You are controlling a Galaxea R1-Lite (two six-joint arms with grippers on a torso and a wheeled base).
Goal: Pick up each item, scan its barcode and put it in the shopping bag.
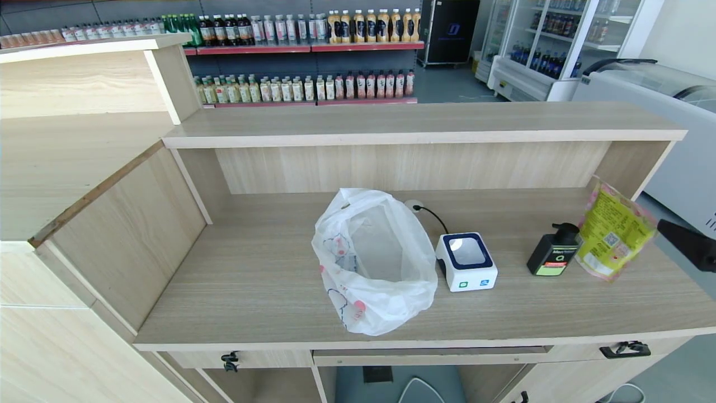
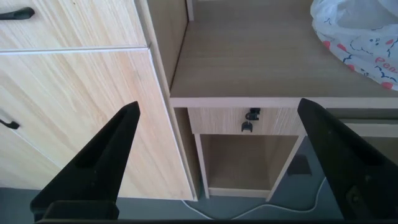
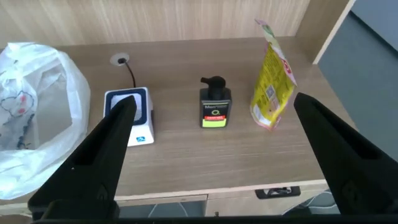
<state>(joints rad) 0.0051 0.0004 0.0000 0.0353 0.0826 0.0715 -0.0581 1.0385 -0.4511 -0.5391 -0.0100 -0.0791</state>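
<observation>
On the counter [image 1: 251,291], at the right, the yellow pouch [image 1: 614,232] stands upright; left claw [image 2: 219,104] and right claw [image 3: 214,98] gape empty.

One white shopping bag [image 1: 375,263] sits on the one counter [image 1: 251,291]. At its 3 o'clock are one scanner [image 1: 466,261], one black pump bottle [image 1: 554,250] and one yellow-green snack pouch [image 1: 614,229]. Far back at 12 o'clock, shelves [image 1: 307,48] hold rows of drink bottles [image 1: 358,28], too many to count.

Bright, even light; soft shadows nr shopping bag [image 1: 375,263]; glare on scanner [image 1: 466,260] top; head-view edges bowed.
</observation>
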